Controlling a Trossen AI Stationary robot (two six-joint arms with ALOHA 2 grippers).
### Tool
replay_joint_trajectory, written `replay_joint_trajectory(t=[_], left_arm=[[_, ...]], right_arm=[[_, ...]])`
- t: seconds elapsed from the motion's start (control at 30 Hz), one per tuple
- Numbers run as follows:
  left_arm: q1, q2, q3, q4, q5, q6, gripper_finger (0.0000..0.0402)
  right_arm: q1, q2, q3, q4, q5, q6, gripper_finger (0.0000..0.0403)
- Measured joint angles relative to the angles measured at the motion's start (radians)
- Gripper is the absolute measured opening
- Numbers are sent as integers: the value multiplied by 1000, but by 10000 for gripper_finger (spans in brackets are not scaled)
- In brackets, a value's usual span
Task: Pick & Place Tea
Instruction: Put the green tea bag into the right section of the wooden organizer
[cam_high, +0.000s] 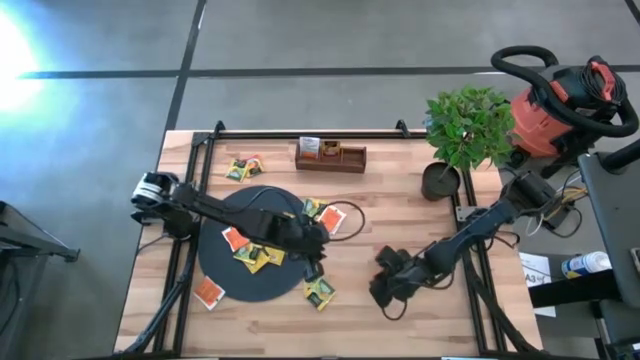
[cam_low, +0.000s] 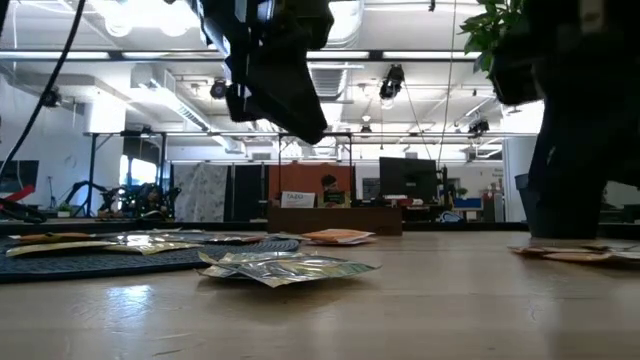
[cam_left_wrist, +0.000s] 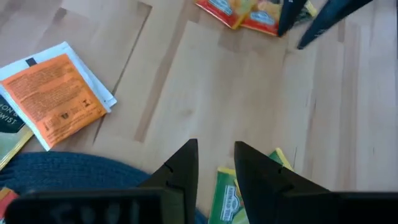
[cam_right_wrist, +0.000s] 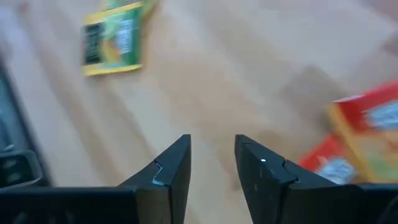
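The black disc (cam_high: 250, 285) serves as landmark. The left gripper (cam_high: 316, 262) hangs over the disc's right edge, fingers (cam_left_wrist: 180, 171) parted by a narrow gap and grasping nothing; a green tea packet (cam_high: 320, 292) lies on the wood just beside that edge (below the fingertips). More tea packets (cam_high: 248, 252) lie on the disc. The right gripper (cam_high: 385, 290) sits well right of the disc, jaws slightly apart, empty. The wooden tray (cam_high: 330, 157) stands beyond the disc.
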Motion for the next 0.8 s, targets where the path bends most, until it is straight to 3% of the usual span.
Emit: replay_joint_trajectory(t=[0.27, 0.53, 0.8], left_arm=[[9, 32, 6, 131, 39, -9, 98], [23, 46, 2, 158, 43, -9, 98], [23, 46, -1, 150, 43, -14, 98]], right_arm=[[12, -7, -1, -210, -198, 125, 121], [37, 1, -6, -255, -178, 160, 121], [-26, 43, -6, -244, -137, 99, 121]])
